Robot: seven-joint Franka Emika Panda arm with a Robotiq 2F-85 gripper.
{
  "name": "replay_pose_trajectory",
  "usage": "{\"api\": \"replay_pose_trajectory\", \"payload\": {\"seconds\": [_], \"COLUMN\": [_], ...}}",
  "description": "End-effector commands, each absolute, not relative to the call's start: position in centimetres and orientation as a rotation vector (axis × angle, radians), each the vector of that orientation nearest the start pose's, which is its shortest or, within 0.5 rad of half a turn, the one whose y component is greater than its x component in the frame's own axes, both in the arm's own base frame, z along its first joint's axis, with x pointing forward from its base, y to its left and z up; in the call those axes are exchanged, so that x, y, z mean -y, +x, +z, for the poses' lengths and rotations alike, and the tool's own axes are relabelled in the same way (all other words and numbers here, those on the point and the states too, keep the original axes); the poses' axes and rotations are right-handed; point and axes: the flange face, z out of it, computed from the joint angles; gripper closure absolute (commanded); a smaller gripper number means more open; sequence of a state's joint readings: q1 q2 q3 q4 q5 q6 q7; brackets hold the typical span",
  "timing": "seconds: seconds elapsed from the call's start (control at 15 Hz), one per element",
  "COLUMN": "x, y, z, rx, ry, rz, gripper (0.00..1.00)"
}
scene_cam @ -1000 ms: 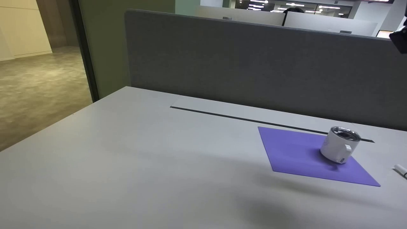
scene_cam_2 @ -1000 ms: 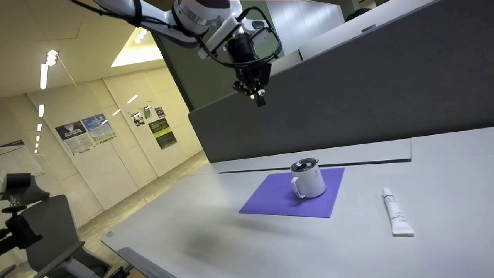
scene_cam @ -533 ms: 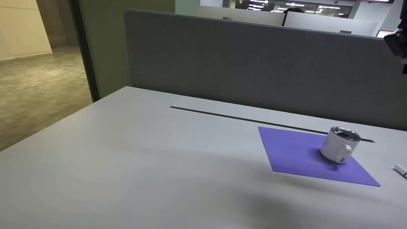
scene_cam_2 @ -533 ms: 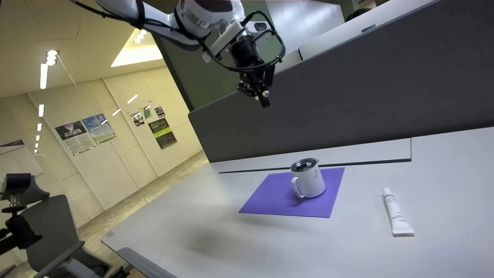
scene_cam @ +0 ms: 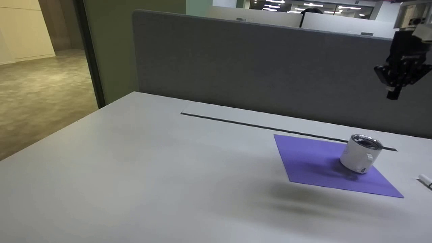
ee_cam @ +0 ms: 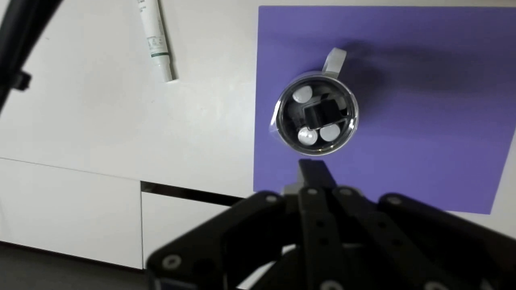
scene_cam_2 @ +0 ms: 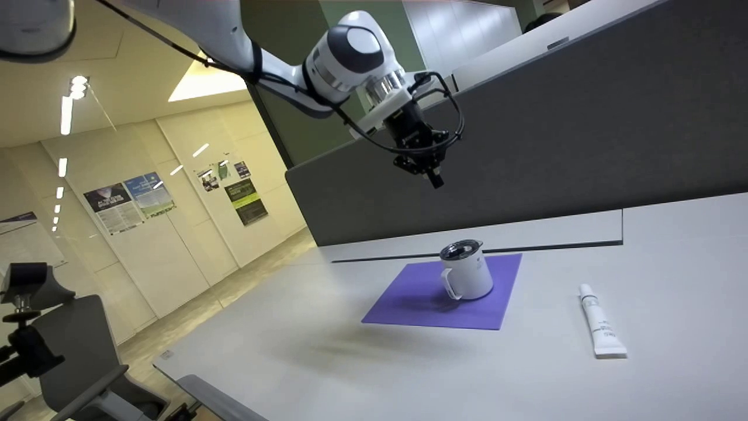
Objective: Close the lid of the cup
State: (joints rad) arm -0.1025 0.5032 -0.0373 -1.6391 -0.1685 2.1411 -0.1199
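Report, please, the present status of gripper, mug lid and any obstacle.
Gripper shut, holding nothing, higher than white mug. Clear lid on; whether black tab is closed, cannot tell. No obstacle seen between them; white squeeze tube off the purple mat.

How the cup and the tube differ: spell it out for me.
The cup stands upright; the tube lies on its side. The cup rests on the purple mat, the tube directly on the table. The cup is squat and round with a handle; the tube is slim, with one flattened end and no handle. Both are mainly white.
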Motion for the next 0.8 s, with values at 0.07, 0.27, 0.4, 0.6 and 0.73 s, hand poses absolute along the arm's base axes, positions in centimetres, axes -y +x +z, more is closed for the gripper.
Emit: {"api": "replay_pose_trajectory", "payload": {"seconds": [0.07, 0.27, 0.4, 0.6, 0.73], "x": [10.0, 10.0, 10.1, 9.8, 9.8], "y": [69.0, 69.2, 69.1, 68.4, 68.4], "z": [29.3, 27.3, 26.1, 25.3, 24.9], "rx": [0.160, 0.178, 0.186, 0.189, 0.192], "ry": [-3.274, -3.267, -3.263, -3.268, -3.266], "rz": [0.066, 0.108, 0.142, 0.170, 0.181], "gripper": [1.00, 1.00, 1.00, 1.00, 1.00]}}
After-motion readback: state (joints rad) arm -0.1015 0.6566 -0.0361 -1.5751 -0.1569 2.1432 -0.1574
